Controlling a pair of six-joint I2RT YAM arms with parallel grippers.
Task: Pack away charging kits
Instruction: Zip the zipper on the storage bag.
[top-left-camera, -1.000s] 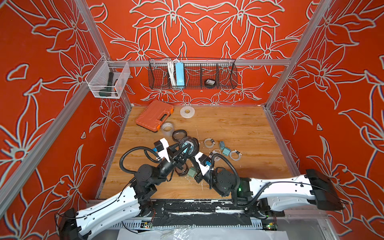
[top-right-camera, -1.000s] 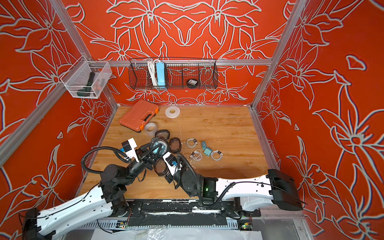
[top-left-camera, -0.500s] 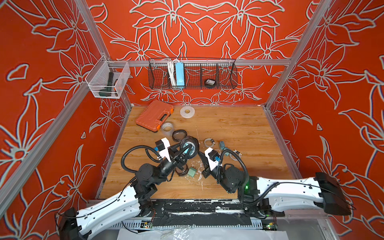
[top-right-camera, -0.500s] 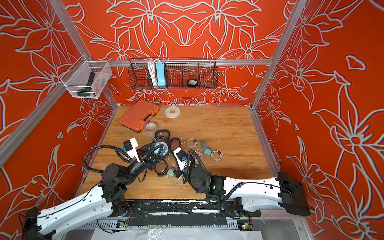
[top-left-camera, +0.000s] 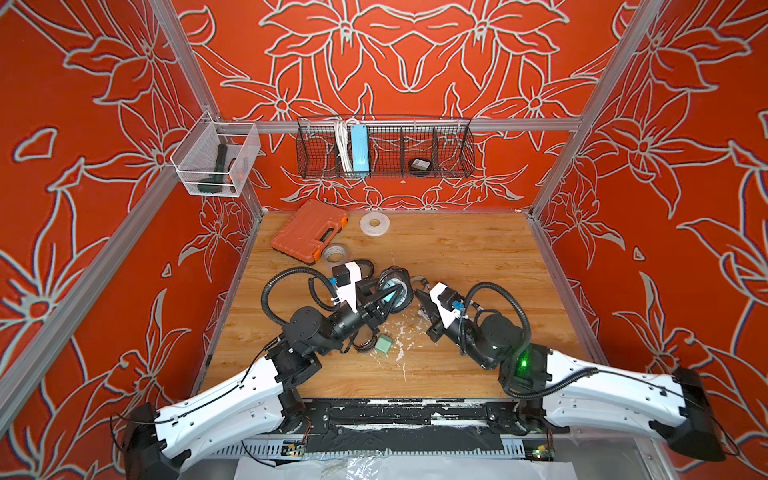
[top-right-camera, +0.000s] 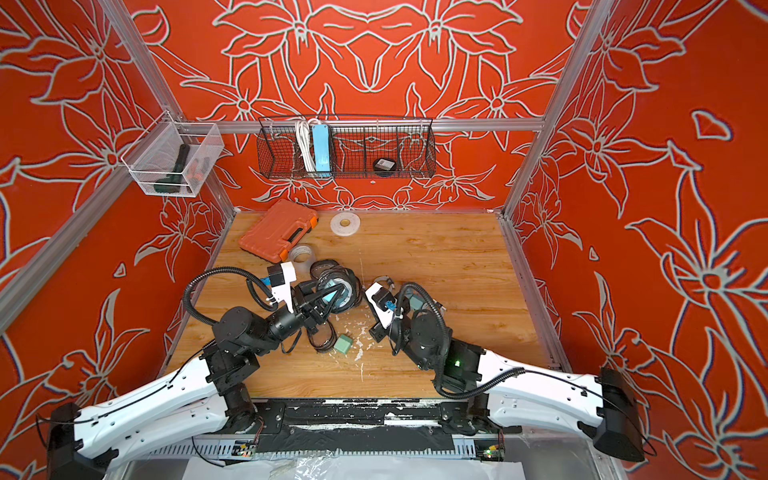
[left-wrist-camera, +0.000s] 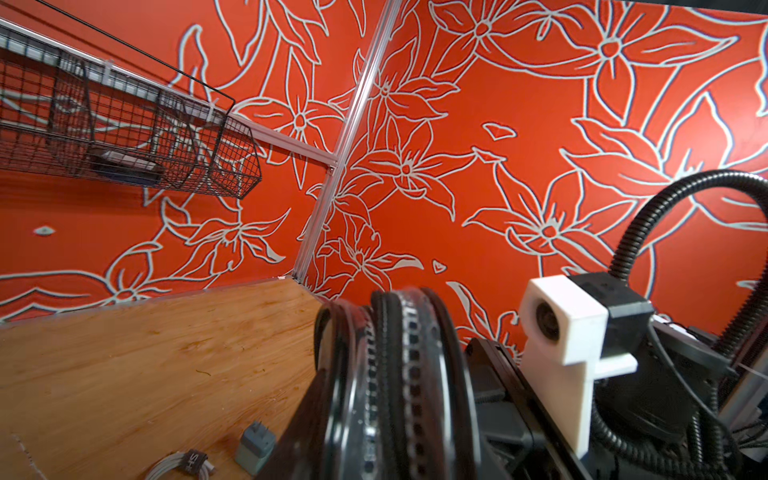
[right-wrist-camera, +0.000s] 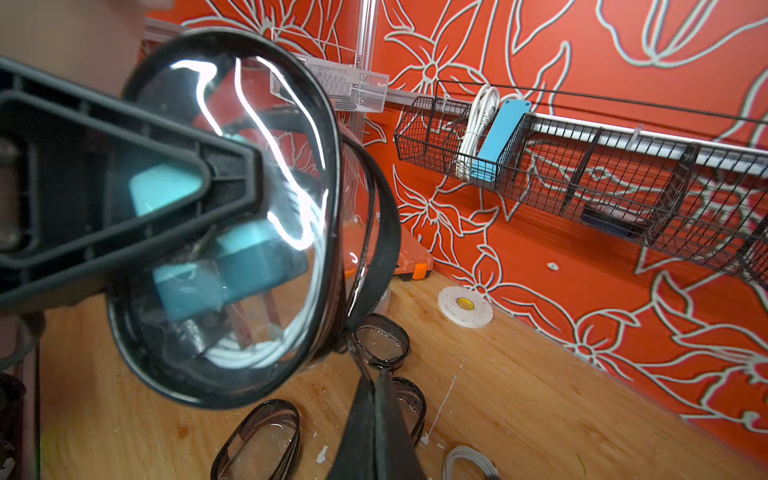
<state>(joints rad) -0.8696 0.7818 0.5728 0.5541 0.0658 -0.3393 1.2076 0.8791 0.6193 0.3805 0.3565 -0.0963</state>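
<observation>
One pouch (right-wrist-camera: 291, 166), teal adapter (right-wrist-camera: 249, 257) and white cable (right-wrist-camera: 249, 357) inside, raised over table (top-left-camera: 457, 257) middle, pinched by left gripper (top-left-camera: 388, 296). Right gripper (right-wrist-camera: 376, 399) clenched, empty, just beside. Likely light, soft-walled, slick top; take black rim.

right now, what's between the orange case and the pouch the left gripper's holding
A translucent tape roll beside the orange case, then an empty pouch lying flat, then the held pouch in the left gripper. Both top views show it.
</observation>
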